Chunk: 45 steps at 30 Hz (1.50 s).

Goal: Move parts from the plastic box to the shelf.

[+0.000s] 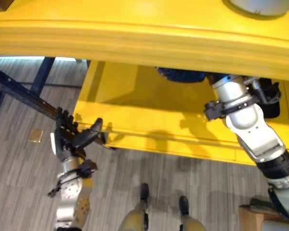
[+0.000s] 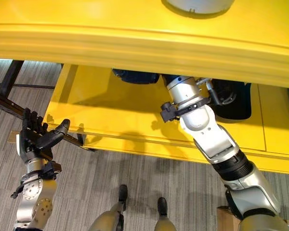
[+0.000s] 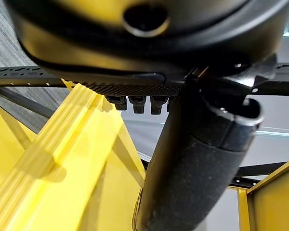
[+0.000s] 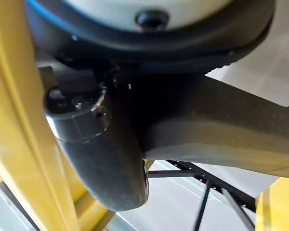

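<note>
The yellow shelf unit has an upper shelf over a lower one, and the upper one's thick near rim (image 2: 144, 45) crosses the head views high up and hides the far part of the lower shelf. In the right hand, half under that rim, is a dark rounded part (image 2: 135, 76). A second black part (image 2: 231, 98) lies just beside the right wrist. So much of both is covered that I cannot tell which way their long axes run. A pale grey round thing (image 2: 197, 6) sits above the rim.

The right arm reaches in over the lower shelf and the right hand (image 4: 98, 144) goes under the rim. Its wrist view shows the thumb close against the yellow shelf, with a broad grey surface (image 4: 221, 130) past it. This hand is closed and has hold of the dark rounded part.

The left hand (image 1: 70, 137) is outside the shelf unit, at its left corner, with the fingers (image 1: 65, 118) straight and together, the thumb spread wide, and nothing in it. Just past the fingertips runs a dark perforated rail (image 3: 19, 76) of a rack. The shelf corner lies on the thumb side, near but apart.

On the grey plank floor (image 1: 19, 183), beside the back of the left fingers, lies a small tan square (image 1: 36, 136).
</note>
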{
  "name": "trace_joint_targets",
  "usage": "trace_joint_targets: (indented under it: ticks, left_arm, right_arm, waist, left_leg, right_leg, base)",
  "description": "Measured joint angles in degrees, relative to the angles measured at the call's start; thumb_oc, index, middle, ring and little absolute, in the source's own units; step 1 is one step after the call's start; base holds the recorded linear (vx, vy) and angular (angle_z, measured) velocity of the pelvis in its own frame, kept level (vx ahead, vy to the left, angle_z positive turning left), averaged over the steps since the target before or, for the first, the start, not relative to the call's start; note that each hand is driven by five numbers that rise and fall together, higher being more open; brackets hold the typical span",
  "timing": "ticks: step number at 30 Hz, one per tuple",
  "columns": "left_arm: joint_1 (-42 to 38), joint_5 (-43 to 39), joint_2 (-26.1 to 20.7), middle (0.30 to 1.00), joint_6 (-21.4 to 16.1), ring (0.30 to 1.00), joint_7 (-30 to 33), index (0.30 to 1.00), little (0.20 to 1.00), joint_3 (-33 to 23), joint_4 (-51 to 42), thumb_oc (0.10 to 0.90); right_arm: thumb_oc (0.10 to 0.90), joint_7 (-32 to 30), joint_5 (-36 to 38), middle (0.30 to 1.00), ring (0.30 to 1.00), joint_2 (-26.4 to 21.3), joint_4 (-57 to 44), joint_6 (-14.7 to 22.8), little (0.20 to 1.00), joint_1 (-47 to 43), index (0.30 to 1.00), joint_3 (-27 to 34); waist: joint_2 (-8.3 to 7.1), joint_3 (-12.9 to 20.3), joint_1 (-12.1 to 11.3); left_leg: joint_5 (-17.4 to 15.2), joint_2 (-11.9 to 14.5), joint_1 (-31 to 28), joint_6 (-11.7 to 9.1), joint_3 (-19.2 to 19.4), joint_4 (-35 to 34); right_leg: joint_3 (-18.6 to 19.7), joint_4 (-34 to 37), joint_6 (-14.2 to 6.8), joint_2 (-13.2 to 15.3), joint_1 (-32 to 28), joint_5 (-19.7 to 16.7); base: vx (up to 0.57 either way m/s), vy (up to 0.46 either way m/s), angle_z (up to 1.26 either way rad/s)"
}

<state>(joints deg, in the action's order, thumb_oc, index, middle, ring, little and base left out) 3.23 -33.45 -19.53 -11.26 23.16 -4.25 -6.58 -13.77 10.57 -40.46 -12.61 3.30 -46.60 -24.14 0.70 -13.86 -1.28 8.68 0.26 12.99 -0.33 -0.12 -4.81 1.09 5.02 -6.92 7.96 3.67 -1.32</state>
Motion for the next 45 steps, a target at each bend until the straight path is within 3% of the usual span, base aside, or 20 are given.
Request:
trace_joint_targets:
  ticks: [5,12,22,30,33,35,39,45]
  left_arm:
    - [-0.23,-0.07,-0.04,1.0,-0.12,1.0,-0.14,1.0,1.0,0.08,1.27,0.9]
    - [0.36,-0.1,-0.57,1.0,-0.25,1.0,-1.37,1.0,1.0,0.12,1.64,0.9]
    - [1.42,-0.17,-1.45,1.0,-0.37,1.0,-3.19,1.0,1.0,1.62,1.81,0.9]
    - [4.08,-0.09,-2.38,1.0,-0.37,1.0,-3.92,1.0,1.0,2.43,2.61,0.9]
    - [6.01,-0.07,-2.63,1.0,-0.31,1.0,-4.08,1.0,1.0,2.36,4.13,0.9]
    - [7.33,-0.09,-2.88,1.0,-0.08,1.0,-4.81,1.0,1.0,2.52,4.67,0.9]
    - [7.6,-0.08,-2.98,1.0,0.09,1.0,-6.05,1.0,1.0,3.92,6.44,0.9]
    - [3.71,-0.09,-4.94,1.0,0.08,1.0,-7.78,1.0,1.0,4.8,5.79,0.9]
  right_arm:
    - [0.4,1.35,-2.46,0.3,0.3,-0.64,3.87,-0.22,0.3,-4.36,0.3,-4.02]
    - [0.4,9.06,-8.26,0.3,0.3,-5.56,5.67,-0.01,0.3,-5.34,0.3,-11.54]
    - [0.4,12.12,-10.15,0.3,0.3,-7.28,7.09,1.23,0.3,-0.12,0.3,-9.73]
    - [0.4,12.17,-12.6,0.3,0.3,-7.84,8.36,3.39,0.3,9.8,0.3,-3.3]
    - [0.4,12.15,-12.66,0.3,0.3,-13.03,9.14,2.53,0.3,12.56,0.3,-1.16]
    - [0.4,10.99,-12.49,0.3,0.3,-13.9,9.2,2.57,0.3,15.37,0.3,2.56]
    - [0.4,9.55,-12.14,0.3,0.3,-13.88,11.24,2.14,0.3,16.82,0.3,3.5]
    - [0.4,8.75,-11.61,0.3,0.3,-16.47,11.16,2.42,0.3,14.14,0.3,4.21]
  waist:
    - [-0.01,0.0,-0.1]
    - [-0.33,0.11,-0.56]
    - [-0.55,0.23,-0.57]
    - [-0.42,0.31,-0.52]
    - [0.0,0.4,-0.5]
    - [0.85,-0.01,-0.5]
    - [2.46,-1.1,-0.63]
    - [4.32,-6.72,-0.2]
  left_leg:
    - [0.1,0.26,-0.03,-0.17,-0.03,-0.02]
    - [0.31,0.39,0.3,-0.35,-0.36,-0.04]
    - [0.85,0.42,1.83,-0.49,-1.04,0.0]
    - [0.86,0.4,2.2,-0.67,-1.48,-0.05]
    - [1.58,0.4,4.58,-0.45,-1.68,-0.03]
    - [2.19,0.41,6.75,-0.41,-1.6,0.03]
    - [2.21,0.51,7.59,-0.38,-0.86,0.04]
    - [2.36,0.92,12.04,-0.5,-0.09,2.25]
  right_leg:
    - [0.01,0.01,0.0,-0.3,-0.02,0.0]
    - [-0.14,0.01,0.04,-0.54,0.05,0.03]
    - [-0.58,0.0,0.05,-0.71,1.32,0.04]
    - [-0.74,0.03,0.17,-0.75,1.49,0.12]
    - [-0.72,-0.02,0.19,-0.86,3.84,-0.08]
    - [-0.61,-0.1,0.15,-0.91,6.15,-0.35]
    - [-0.06,-1.55,-0.03,-1.26,8.03,0.15]
    - [0.39,-5.7,-0.13,-1.66,13.61,1.27]
  base:
    - [0.0,0.0,0.0]
    - [0.0,0.001,0.01]
    - [-0.01,0.002,0.02]
    - [-0.03,-0.009,0.02]
    - [-0.16,-0.025,0.01]
    - [-0.11,-0.019,-0.02]
    - [-0.08,-0.014,-0.09]
    - [-0.05,-0.027,-0.07]
